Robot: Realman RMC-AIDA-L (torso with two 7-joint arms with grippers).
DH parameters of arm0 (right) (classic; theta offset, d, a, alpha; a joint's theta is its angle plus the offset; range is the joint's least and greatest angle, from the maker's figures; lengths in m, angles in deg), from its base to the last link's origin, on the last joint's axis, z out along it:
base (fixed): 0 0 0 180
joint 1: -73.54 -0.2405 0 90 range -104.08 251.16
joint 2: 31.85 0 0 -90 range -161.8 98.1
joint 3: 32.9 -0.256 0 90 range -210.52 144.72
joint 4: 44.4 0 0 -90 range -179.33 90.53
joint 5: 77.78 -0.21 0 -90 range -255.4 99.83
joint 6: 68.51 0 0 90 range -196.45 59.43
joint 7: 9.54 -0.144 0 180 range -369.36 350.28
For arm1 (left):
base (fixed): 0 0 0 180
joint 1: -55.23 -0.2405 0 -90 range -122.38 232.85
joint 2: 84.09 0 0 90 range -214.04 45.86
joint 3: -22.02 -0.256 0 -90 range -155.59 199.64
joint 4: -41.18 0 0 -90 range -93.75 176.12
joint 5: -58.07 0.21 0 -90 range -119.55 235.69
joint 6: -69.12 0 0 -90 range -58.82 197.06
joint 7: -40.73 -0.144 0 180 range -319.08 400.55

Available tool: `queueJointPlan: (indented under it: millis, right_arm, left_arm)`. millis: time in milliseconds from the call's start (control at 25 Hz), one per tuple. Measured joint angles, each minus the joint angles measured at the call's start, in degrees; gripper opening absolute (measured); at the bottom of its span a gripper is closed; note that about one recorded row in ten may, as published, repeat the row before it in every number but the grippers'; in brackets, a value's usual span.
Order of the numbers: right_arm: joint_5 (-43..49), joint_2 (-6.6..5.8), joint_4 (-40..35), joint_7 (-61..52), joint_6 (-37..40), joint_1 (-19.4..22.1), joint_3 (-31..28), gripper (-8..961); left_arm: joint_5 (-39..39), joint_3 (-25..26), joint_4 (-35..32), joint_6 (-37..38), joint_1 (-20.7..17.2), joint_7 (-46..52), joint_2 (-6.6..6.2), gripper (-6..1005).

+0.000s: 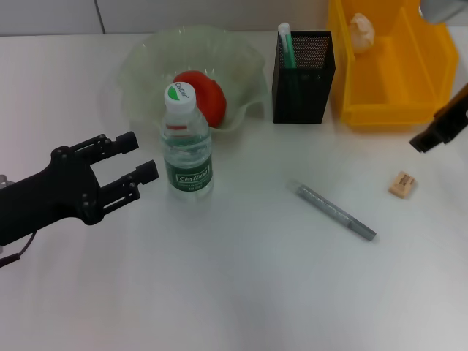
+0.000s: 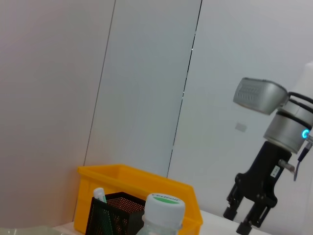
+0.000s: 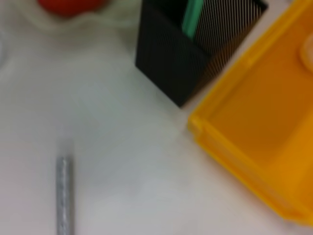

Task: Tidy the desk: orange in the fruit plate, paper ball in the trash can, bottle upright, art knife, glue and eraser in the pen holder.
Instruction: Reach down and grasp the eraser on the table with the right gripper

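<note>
The bottle stands upright in front of the glass fruit plate, which holds the orange. My left gripper hangs open just left of the bottle, not touching it. The black mesh pen holder has the green-and-white glue in it. The paper ball lies in the yellow trash can. The grey art knife and the tan eraser lie on the desk. My right gripper hovers above the eraser, to its right; the left wrist view shows this right gripper open and holding nothing.
The white desk stretches bare toward me in front of the knife and under the left arm. A pale wall with panel seams stands behind the desk. The bin sits close beside the pen holder.
</note>
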Motion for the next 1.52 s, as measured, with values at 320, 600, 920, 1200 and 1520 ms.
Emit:
queueJointPlan:
  millis: [320, 600, 920, 1200, 1520]
  right_arm:
    - [0.88, 0.02, 9.2, 0.32, -3.87, -0.25, 0.78, 593]
    - [-1.26, 0.04, 13.46, 1.75, -7.94, -0.1, 2.52, 586]
    - [-2.4, 0.01, 19.33, 4.82, -12.66, -0.54, 2.44, 542]
    - [-3.74, 0.01, 21.34, 6.53, -13.8, -0.67, 2.01, 504]
    - [-3.81, -0.04, 22.72, 7.42, -14.62, -0.77, 1.98, 460]
  left_arm:
    - [-0.01, 0.02, 0.98, -0.18, 0.46, -0.79, 0.15, 604]
    - [0.0, 0.01, 1.49, -0.39, 0.7, -0.79, 0.21, 605]
    - [-0.19, 0.01, 2.46, -0.39, 1.13, -0.78, 0.35, 605]
    - [-0.62, 0.01, 2.92, -0.2, 1.38, -0.78, 0.33, 605]
    - [-0.62, 0.01, 3.06, -0.03, 1.5, -0.78, 0.38, 605]
